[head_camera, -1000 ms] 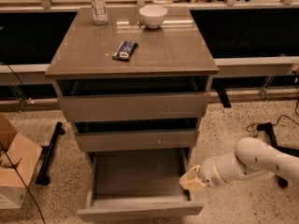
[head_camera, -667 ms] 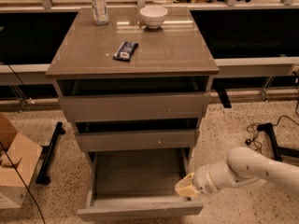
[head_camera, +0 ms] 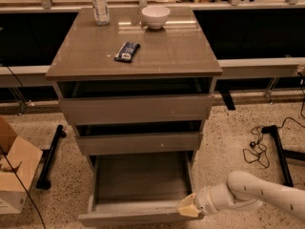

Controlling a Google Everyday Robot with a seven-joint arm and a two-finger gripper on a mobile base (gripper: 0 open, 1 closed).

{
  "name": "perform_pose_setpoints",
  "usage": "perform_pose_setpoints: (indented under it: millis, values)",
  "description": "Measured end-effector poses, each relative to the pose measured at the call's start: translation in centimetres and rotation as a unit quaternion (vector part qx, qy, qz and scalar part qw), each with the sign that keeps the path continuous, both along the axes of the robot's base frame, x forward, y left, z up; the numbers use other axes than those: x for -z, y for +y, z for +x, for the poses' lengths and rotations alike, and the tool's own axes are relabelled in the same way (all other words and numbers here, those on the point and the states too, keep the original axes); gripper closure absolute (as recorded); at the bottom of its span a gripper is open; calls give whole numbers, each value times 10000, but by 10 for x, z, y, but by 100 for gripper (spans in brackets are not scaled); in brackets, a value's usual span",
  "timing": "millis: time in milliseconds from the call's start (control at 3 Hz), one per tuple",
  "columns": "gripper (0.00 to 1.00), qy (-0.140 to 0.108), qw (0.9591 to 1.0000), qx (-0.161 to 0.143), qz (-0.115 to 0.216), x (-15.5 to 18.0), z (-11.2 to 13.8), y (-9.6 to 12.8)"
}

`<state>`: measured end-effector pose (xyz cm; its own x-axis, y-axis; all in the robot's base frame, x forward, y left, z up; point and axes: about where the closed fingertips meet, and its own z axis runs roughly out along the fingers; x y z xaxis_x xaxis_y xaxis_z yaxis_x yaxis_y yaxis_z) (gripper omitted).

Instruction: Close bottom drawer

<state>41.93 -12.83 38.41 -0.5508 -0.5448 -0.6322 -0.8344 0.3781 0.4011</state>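
The bottom drawer (head_camera: 138, 180) of the grey cabinet stands pulled far out, its grey wood-grain floor in view and nothing in it. Its plain front panel (head_camera: 128, 217) is at the lower edge of the view. My gripper (head_camera: 187, 207) comes in from the right on a white arm. Its tan tip is at the right front corner of the drawer, against the front panel's right end. The middle drawer (head_camera: 139, 142) and top drawer (head_camera: 136, 108) above sit slightly ajar.
On the cabinet top (head_camera: 181, 56) are a white bowl (head_camera: 156, 16), a clear bottle (head_camera: 99, 4) and a dark snack bar (head_camera: 127, 51). A cardboard box (head_camera: 14, 173) stands on the floor at left. Cables (head_camera: 259, 147) and a black stand leg (head_camera: 279, 149) lie at right.
My arm has moved down and to the left, bringing the gripper from beside the drawer's right wall to its front right corner. The drawer looks as far out as before.
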Motion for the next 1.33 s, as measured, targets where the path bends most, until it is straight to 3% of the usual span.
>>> perform_pose_setpoints:
  millis: [667, 1333]
  values:
    - [100, 223, 9997, -4, 28, 31, -5, 11]
    - [100, 269, 9981, 532, -152, 125, -3, 28]
